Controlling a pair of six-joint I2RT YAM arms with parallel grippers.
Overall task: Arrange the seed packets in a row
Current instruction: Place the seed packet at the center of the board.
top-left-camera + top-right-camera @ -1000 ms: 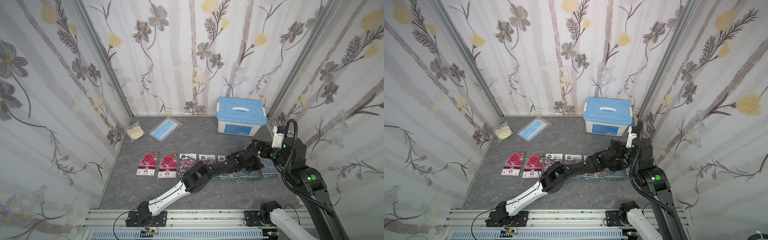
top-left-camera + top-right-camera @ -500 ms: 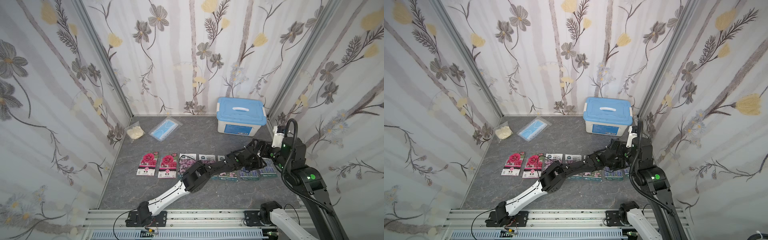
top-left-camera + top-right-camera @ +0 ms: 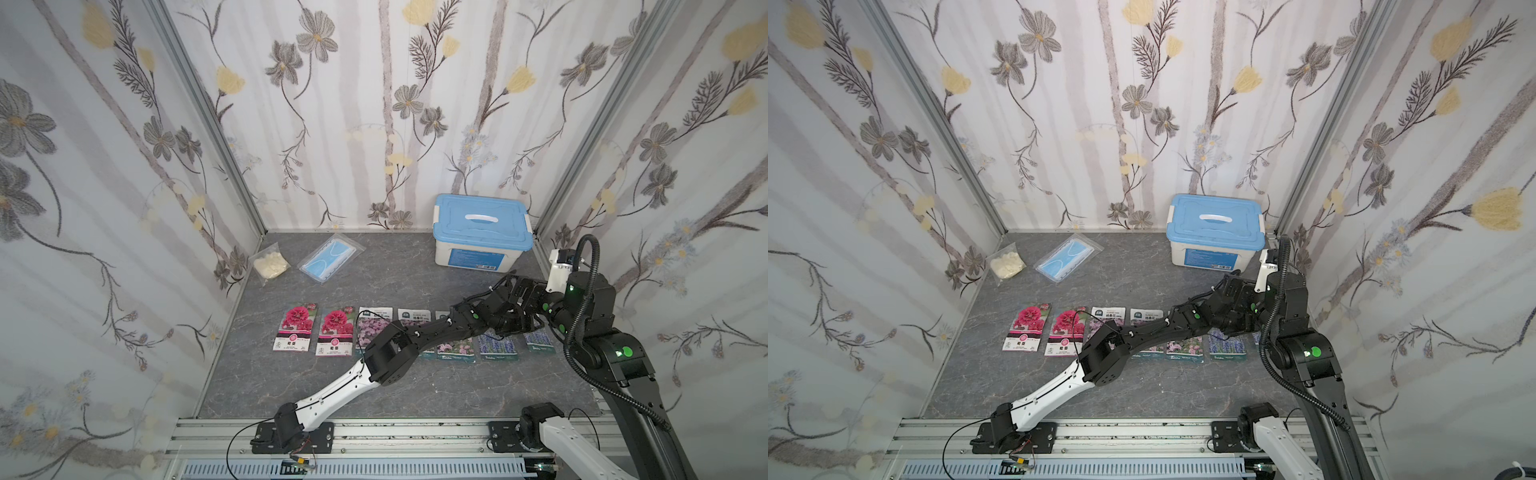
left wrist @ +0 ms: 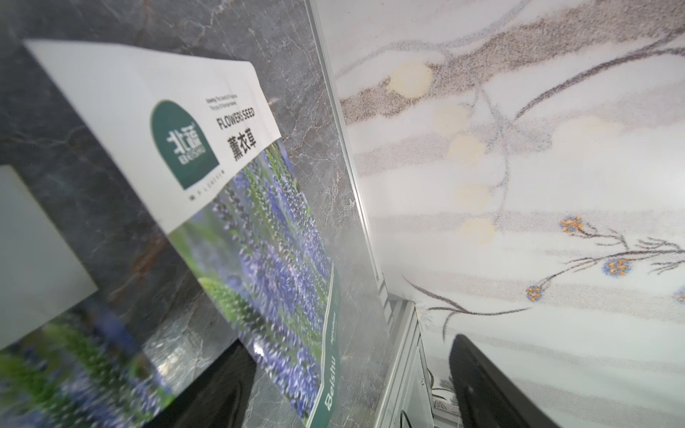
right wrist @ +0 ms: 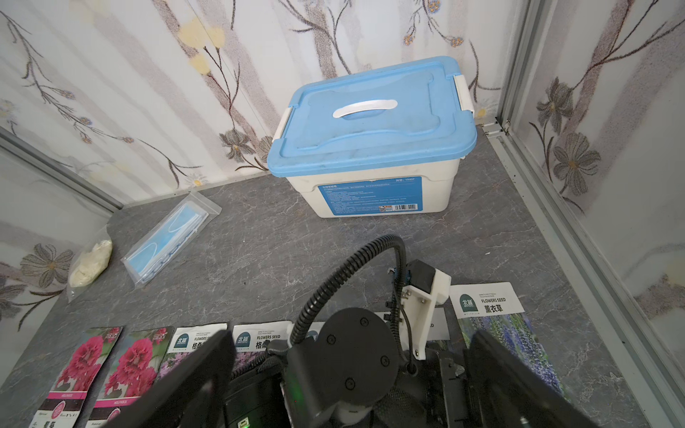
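seed packets (image 3: 335,332) lie face up in one row across middle of table (image 3: 415,386), side by side, several partly hidden under left arm (image 3: 345,386). end lavender packet (image 4: 259,241) flat, near wall rail (image 4: 344,148). left gripper (image 4: 350,344) spread, low over it, pinching nothing. right gripper (image 5: 350,336) spread, empty, just above left arm's end.

risks: gripper snagging end packet on lift, skewing row; arm sweeping middle packets; arms colliding.

blue-lidded box (image 3: 482,237) shut, contents hidden. mask bag (image 3: 330,257) holds blue face mask; cream bag (image 3: 270,264) holds cream-coloured stuff.
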